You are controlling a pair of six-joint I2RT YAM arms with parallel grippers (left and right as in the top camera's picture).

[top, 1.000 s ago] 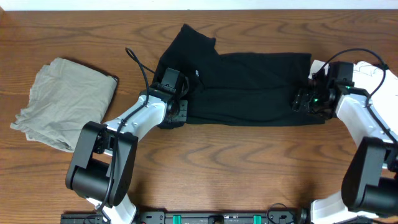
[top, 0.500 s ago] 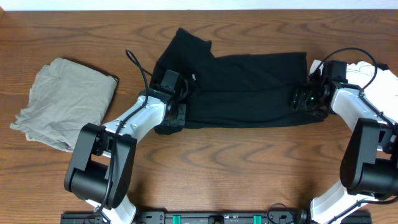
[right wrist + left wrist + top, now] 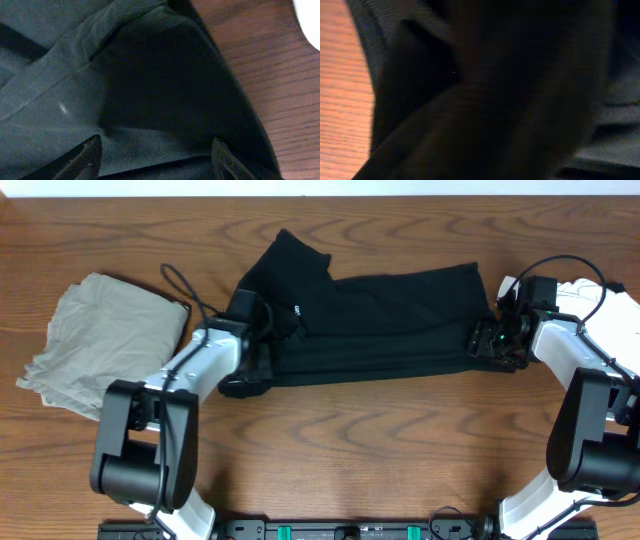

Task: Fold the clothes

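The black garment of the clothes lies stretched across the middle of the table, with a small white logo near its left end. My left gripper is at that left end, shut on the fabric. Its wrist view is filled with dark cloth, which hides the fingers. My right gripper sits over the garment's right edge. Its fingers stand wide apart over black mesh fabric, so the right gripper is open and grips nothing.
A folded grey-beige garment lies at the left of the wooden table. A white garment lies at the far right behind my right arm. Its corner shows in the right wrist view.
My left gripper has moved left, dragging the black garment's left end with it, and the whole garment has shifted left. My right gripper has come down slightly, still open.
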